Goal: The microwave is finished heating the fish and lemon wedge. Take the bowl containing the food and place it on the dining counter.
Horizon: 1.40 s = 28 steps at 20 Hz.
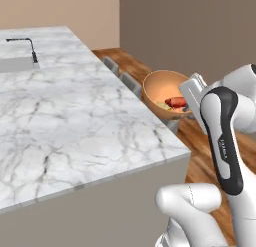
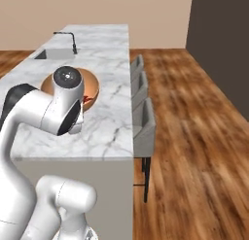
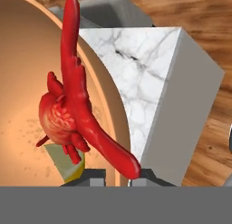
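Bowl (image 1: 162,88) carried at the rim by the tool (image 3: 117,177) — fingers clamped on its wall, fish (image 3: 74,114) and lemon wedge (image 3: 68,163) inside. The bowl hangs above the near corner of the dining surface (image 1: 75,121), the marble lying below and just beside it — the coming move is judged a lowering onto the slab.

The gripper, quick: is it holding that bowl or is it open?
Gripper: shut on the bowl; its fingers straddle the rim, with the fish and lemon wedge inside.
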Motion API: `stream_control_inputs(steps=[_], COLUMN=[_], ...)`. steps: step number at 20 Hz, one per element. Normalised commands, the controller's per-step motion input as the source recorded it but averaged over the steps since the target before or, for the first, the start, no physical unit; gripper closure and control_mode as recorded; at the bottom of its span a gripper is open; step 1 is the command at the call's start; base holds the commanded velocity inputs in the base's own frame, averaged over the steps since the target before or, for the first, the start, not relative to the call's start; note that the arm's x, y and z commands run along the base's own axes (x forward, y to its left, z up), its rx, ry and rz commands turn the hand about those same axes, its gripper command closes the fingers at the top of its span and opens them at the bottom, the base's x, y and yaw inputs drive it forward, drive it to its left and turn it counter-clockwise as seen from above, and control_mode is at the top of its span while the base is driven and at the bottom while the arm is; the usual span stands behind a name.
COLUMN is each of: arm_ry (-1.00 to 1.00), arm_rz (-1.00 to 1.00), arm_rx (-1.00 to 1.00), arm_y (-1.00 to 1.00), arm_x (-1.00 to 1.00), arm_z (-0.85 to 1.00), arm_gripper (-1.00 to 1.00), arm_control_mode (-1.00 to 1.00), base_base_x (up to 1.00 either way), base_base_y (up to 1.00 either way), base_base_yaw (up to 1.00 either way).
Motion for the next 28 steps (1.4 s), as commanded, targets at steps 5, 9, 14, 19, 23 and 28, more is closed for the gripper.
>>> stream_control_inputs(steps=[5,9,14,19,23,28], arm_ry=[0.07,0.34,0.28,0.01,0.0,0.0], arm_rz=[0.01,0.09,0.19,0.14,0.05,0.01], arm_rx=[0.0,-0.02,0.0,-0.03,-0.1,-0.05], arm_y=[0.0,-0.11,-0.36,-0.09,0.0,0.09], arm_x=[0.5,1.0,0.99,0.75,0.65,0.82], arm_z=[0.0,-0.15,-0.3,-0.44,-0.9,-0.81], arm_gripper=[1.0,1.0,1.0,1.0,1.0,1.0], arm_control_mode=[-1.0,-1.0,-1.0,-1.0,-1.0,-1.0], base_base_x=[0.2,0.0,0.0,0.0,0.0,0.0], base_base_y=[0.0,0.0,0.0,0.0,0.0,0.0], base_base_yaw=[0.02,0.0,0.0,0.0,0.0,0.0])
